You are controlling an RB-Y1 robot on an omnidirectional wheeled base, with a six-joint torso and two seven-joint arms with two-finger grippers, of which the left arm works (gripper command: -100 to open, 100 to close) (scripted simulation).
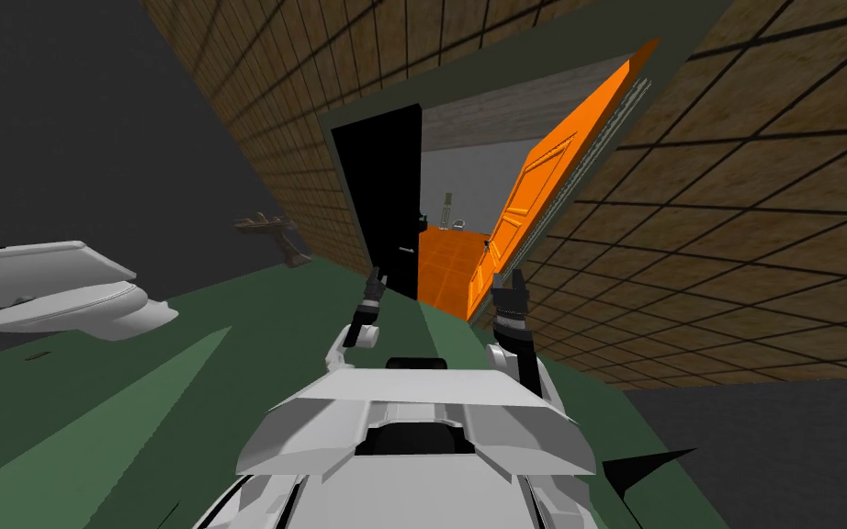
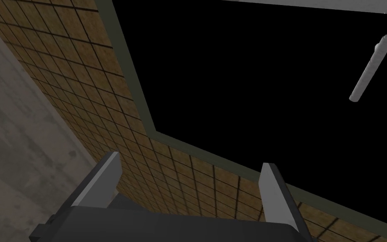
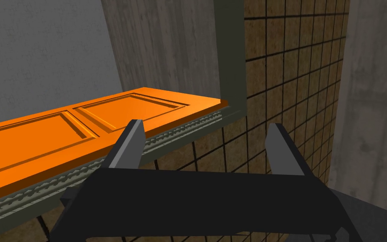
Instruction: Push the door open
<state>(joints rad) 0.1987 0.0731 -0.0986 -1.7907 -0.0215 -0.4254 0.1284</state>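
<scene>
— Where's the door?
— The orange door stands at one o'clock, partway open against the green frame. The right arm reaches just beside its near edge, jaws spread wide, empty.
— The left?
— Left arm at eleven o'clock, facing the black area, jaws apart, holding nothing.
— Best approach?
— Press flat on the panel, well out from the hinge side, I'd say.
</scene>
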